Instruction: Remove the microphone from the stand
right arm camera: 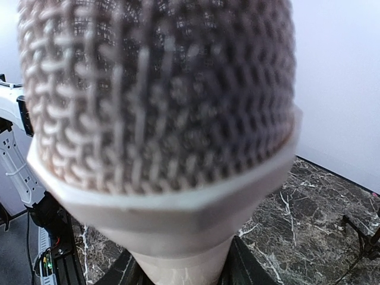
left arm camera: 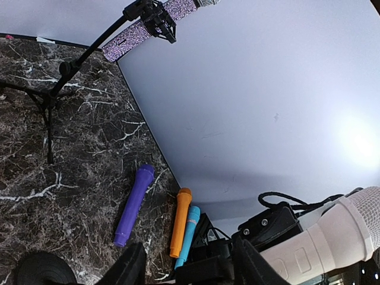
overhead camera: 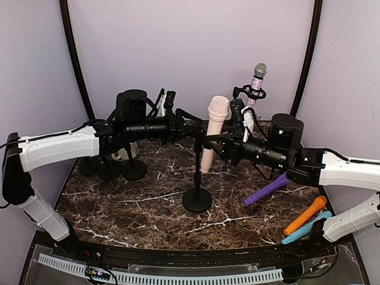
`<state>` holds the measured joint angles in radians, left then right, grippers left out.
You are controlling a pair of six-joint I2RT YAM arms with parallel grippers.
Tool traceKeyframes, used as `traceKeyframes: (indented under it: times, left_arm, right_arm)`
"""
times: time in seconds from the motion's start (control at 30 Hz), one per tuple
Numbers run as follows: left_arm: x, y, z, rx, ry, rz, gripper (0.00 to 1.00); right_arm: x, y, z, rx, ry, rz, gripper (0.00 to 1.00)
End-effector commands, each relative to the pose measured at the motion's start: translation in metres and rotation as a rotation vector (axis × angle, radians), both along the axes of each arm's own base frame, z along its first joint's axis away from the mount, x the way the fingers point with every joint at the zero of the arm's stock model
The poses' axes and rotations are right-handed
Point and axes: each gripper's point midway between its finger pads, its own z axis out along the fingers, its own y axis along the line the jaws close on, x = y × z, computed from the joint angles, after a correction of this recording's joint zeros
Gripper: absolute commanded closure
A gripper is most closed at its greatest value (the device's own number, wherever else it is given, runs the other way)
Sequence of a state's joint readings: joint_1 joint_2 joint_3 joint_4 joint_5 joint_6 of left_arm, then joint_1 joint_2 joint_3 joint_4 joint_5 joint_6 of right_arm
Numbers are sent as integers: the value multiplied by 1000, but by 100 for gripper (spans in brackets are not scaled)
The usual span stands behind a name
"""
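The right gripper [overhead camera: 221,146] has its jaws closed on the handle of the pink microphone [overhead camera: 215,127]. In the right wrist view one finger [right arm camera: 123,270] sits on each side of the handle, and the mesh head fills most of the view. The left gripper [overhead camera: 191,127] comes in from the left at the top of the stand [overhead camera: 197,199]. Its fingers [left arm camera: 133,264] have a black part between them, but I cannot tell if they squeeze it. The microphone is up at the top of the stand, head up and leaning a little to the right, in the middle of the dark marble table [overhead camera: 130,208]. The stand's round black foot rests on the table, nearer than the microphone. On the right side lie a purple microphone [overhead camera: 267,190], an orange microphone [overhead camera: 306,215] and a blue microphone [overhead camera: 304,230]; the orange and blue ones are side by side. Far on the right, a sparkly microphone [overhead camera: 256,83] sits tilted on its own thin stand. On the far left stand some black round bases [overhead camera: 110,170].
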<state>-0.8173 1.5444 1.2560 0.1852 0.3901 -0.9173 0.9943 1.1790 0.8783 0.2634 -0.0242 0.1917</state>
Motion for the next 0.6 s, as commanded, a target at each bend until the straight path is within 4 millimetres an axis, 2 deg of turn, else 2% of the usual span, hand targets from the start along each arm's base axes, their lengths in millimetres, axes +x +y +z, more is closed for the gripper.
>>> traceKeyframes:
  times: [0.0, 0.27, 0.57]
  left_arm:
    - [-8, -3, -8, 3, 25, -26, 50]
    - [-13, -3, -27, 42, 58, -35, 63]
    - [-27, 17, -83, 173, 126, -20, 69]
  right_arm:
    - [3, 5, -13, -25, 12, -11, 80]
    - [2, 6, -14, -32, 18, -9, 80]
    - [0, 6, -12, -52, 24, -4, 80]
